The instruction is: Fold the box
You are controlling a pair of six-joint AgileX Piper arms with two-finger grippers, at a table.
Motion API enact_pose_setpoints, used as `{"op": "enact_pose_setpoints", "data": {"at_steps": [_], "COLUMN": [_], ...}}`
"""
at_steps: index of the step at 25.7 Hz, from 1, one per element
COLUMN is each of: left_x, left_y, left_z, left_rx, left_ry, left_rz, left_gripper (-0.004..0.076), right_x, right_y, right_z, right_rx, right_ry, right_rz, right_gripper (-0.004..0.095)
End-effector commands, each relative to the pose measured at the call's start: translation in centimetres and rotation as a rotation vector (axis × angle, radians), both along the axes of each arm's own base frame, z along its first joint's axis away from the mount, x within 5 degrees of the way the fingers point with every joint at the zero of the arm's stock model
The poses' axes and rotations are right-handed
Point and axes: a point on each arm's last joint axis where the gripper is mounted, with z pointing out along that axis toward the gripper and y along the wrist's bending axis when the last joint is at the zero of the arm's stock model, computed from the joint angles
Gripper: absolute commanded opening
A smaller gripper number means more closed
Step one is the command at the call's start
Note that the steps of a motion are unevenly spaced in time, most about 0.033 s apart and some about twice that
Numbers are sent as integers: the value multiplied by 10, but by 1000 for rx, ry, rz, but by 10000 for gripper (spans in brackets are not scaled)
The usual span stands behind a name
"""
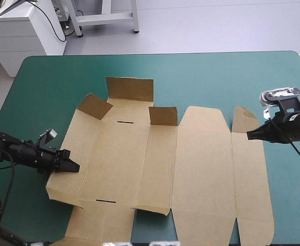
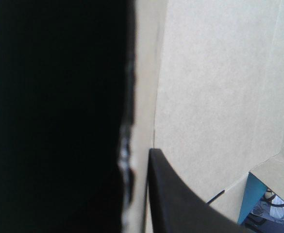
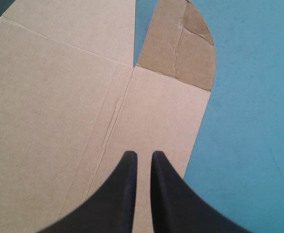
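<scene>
The brown box (image 1: 191,169) lies spread on the teal-green cover as a cut sheet. A back flap (image 1: 130,88), a left corner flap (image 1: 94,106) and a middle flap (image 1: 163,116) stand raised. My left gripper (image 1: 74,167) reaches over the sheet's left edge. In the left wrist view the left gripper (image 2: 142,160) is all but shut with a thin board edge between its fingers, and the box panel (image 2: 219,97) fills the space ahead. My right gripper (image 1: 248,136) hangs over the sheet's right strip. In its own view the right gripper (image 3: 144,154) is slightly open above the box (image 3: 59,97), holding nothing, with the rounded end flap (image 3: 180,43) ahead.
Bare teal-green cover (image 1: 216,77) runs along the far side and to the right of the sheet (image 3: 258,121). The box's near edge reaches the table's front edge.
</scene>
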Motion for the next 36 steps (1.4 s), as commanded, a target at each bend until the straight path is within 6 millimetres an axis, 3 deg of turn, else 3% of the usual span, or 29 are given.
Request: {"op": "enact_pose_setpoints", "data": {"at_steps": [1,6,8,11,15,24,36], "left_x": [7,32,51,83,107,116,90], "left_y": [3,6,-5,-41,-90,-161,-246], "left_z": [17,46,71,111,154,202,217], "left_rx": [38,83,128,318,527,724,928], "left_ry": [-72,-220,-349,-611,-896,-1307,-1658], "left_rz": [-60,-122,-214,-414,-561,-651,-918], "left_gripper": [-8,-8,-8,-8,-8,-8,-8], "right_x": [-2,-2,-2,-2,-2,-2,-2], "right_y": [-1,-1,-1,-1,-1,-1,0], "right_z": [14,14,14,14,14,14,14], "right_rx": [-4,-4,-4,-4,5,10,12], "right_ry": [-76,-79,-79,-79,-75,-74,-75], "right_rz": [-5,-6,-6,-6,-17,-21,-21], "right_gripper": [87,87,87,87,87,87,87]}}
